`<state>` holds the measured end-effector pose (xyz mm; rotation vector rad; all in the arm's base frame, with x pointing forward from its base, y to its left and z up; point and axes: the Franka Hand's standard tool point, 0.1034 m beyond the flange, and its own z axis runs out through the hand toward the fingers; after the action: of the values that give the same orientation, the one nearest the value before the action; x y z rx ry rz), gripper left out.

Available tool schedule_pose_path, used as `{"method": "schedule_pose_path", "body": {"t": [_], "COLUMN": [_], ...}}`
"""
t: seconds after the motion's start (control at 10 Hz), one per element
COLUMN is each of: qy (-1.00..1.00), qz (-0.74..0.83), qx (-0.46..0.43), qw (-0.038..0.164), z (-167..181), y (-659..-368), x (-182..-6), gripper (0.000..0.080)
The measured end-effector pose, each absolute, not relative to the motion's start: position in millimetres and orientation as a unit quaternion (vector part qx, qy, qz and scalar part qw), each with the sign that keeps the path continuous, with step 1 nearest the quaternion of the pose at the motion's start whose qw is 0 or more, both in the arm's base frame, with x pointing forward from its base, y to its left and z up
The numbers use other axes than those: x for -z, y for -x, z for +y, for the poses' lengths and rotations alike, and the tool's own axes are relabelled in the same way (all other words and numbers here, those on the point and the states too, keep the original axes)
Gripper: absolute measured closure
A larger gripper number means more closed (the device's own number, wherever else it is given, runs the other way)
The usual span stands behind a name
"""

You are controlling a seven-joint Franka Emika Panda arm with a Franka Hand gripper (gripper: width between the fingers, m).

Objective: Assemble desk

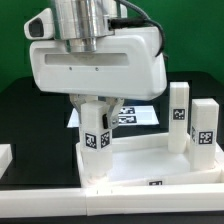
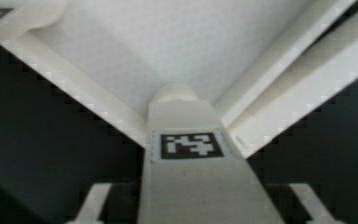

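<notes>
Exterior view, foreground: a long plain white border bar [image 1: 60, 195] runs across the bottom of the frame, nearest the camera. Just behind it lies the desk top [image 1: 140, 165], flat on the black table [image 1: 25, 110], its raised rim facing up and its long axis running across the view.

The robot arm [image 1: 95, 55] fills the upper centre of the frame. Its gripper [image 1: 96, 118] descends from the bulky white housing and is pinching a desk leg [image 1: 96, 140]. This held leg stands upright, long axis vertical, directly beneath the fingers at the corner of the desk top on the exterior view's left; a black-and-white tag on its side faces the camera. Whether its lower end is seated in the corner socket cannot be told.

Two further legs [image 1: 179, 115] [image 1: 205, 130] stand upright at the desk top's end on the exterior view's right, each showing a tag. Behind the arm, the marker board [image 1: 135, 115] lies flat on the table.

Wrist view: the held leg [image 2: 197, 160] extends away from the camera between the two fingers [image 2: 96, 200], its tagged face in view, its far end pointing toward the white desk top [image 2: 158, 50] below. The finger edges sit close against both sides of the leg.
</notes>
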<state>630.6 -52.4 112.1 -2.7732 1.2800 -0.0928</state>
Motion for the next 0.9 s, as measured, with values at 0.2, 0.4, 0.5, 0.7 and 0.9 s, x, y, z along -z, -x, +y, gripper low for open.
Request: {"method": "schedule_pose_path", "body": {"t": [0.2,0.4,0.5,0.7,0.9], "qy": [0.805,0.680,0.647,0.653,0.748], "qz": [0.590,0.728,0.757,0.751,0.659], "qx": [0.011,-0.009,-0.013,-0.012,-0.005], "qw": [0.057,0.092,0.093,0.091,0.081], "z": [-53.4,-48.7,-48.1,-47.9,-45.4], "y": [-629.4,-631.0,-631.2,-631.1,-628.8], "x": [-107.5,-105.8,-105.9,-105.8,-106.0], "gripper": [0.0511,0.0511,0.0511,0.0495,0.0289]}}
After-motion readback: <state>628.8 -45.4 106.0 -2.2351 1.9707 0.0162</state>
